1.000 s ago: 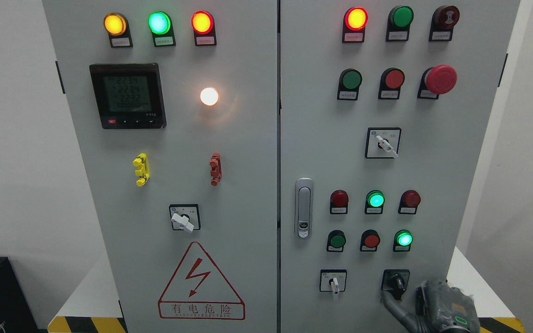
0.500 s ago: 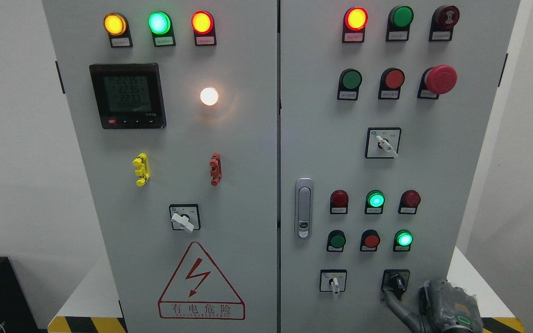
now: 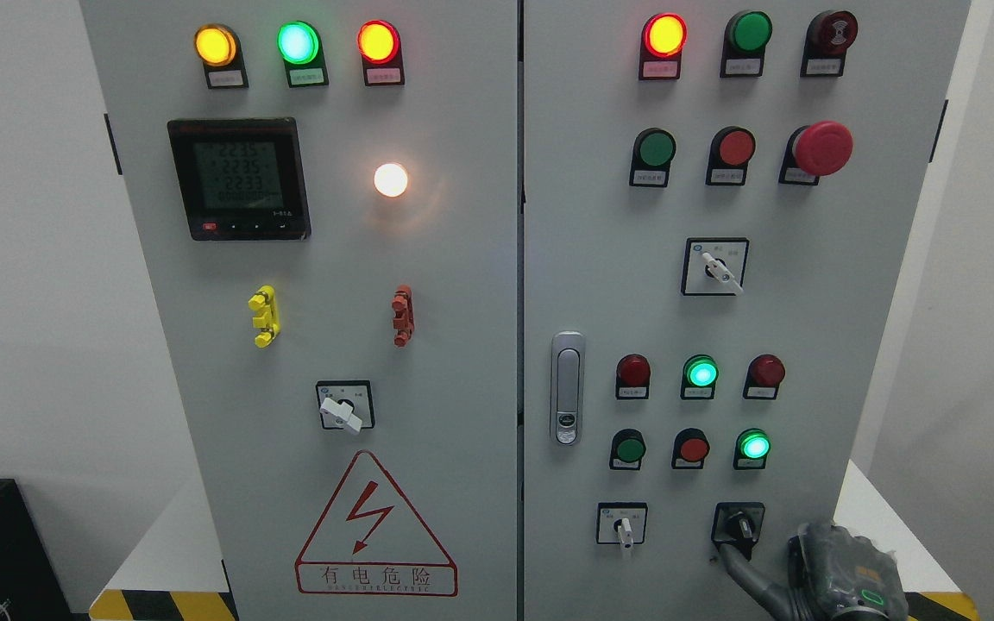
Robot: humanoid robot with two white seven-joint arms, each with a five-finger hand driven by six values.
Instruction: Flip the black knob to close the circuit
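I observed the grey electrical cabinet point(image 3: 462, 259) standing upright, its two doors filling the space above and left of my right hand point(image 3: 842, 573). The hand sat at the lower right, its arm entering from that side. A grey finger point(image 3: 743, 578) reached up-left toward the black knob point(image 3: 739, 523); contact could not be confirmed. I could not tell whether the hand was clenched or released. The knob lay just up-left of the hand, with a white selector switch point(image 3: 624, 526) farther left and a lit green lamp point(image 3: 753, 446) above.
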